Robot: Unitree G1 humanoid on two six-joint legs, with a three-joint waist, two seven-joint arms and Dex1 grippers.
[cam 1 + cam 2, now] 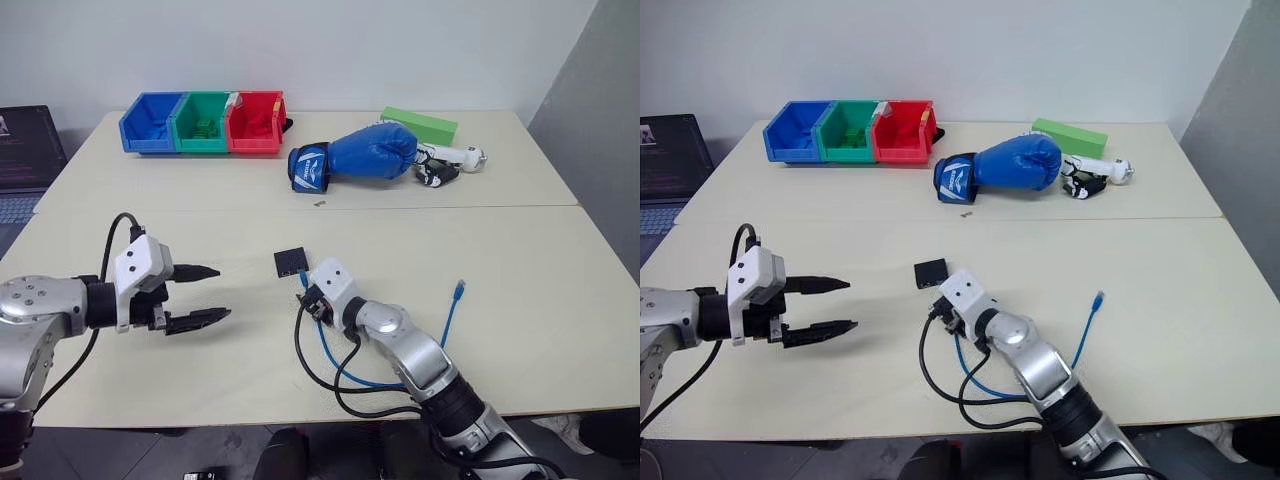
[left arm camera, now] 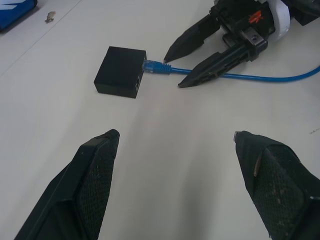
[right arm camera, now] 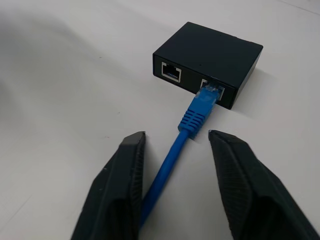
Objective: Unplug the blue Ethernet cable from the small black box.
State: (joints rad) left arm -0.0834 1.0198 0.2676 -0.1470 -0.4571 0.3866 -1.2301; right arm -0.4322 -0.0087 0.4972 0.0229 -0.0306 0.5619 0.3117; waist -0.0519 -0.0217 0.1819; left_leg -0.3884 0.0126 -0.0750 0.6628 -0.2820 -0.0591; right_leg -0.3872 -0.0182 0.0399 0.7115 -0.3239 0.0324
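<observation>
The small black box [image 3: 210, 60] lies flat on the cream table [image 1: 520, 260] near its middle. The blue Ethernet cable [image 3: 170, 160] is plugged into one of the box's two side ports by its blue plug [image 3: 202, 107]. From there the cord loops back toward the table's front edge and ends in a free plug [image 1: 460, 288]. My right gripper [image 3: 177, 137] straddles the cord just behind the plug, its fingers apart and a gap visible on both sides. My left gripper [image 1: 220, 292] hovers open to the left of the box, holding nothing.
Blue, green and red bins [image 1: 204, 122] stand at the back left. A blue boxing glove [image 1: 360, 155], a green block [image 1: 420, 124] and a white-and-black tool [image 1: 450, 160] lie at the back right. A laptop [image 1: 25, 150] sits beyond the left edge.
</observation>
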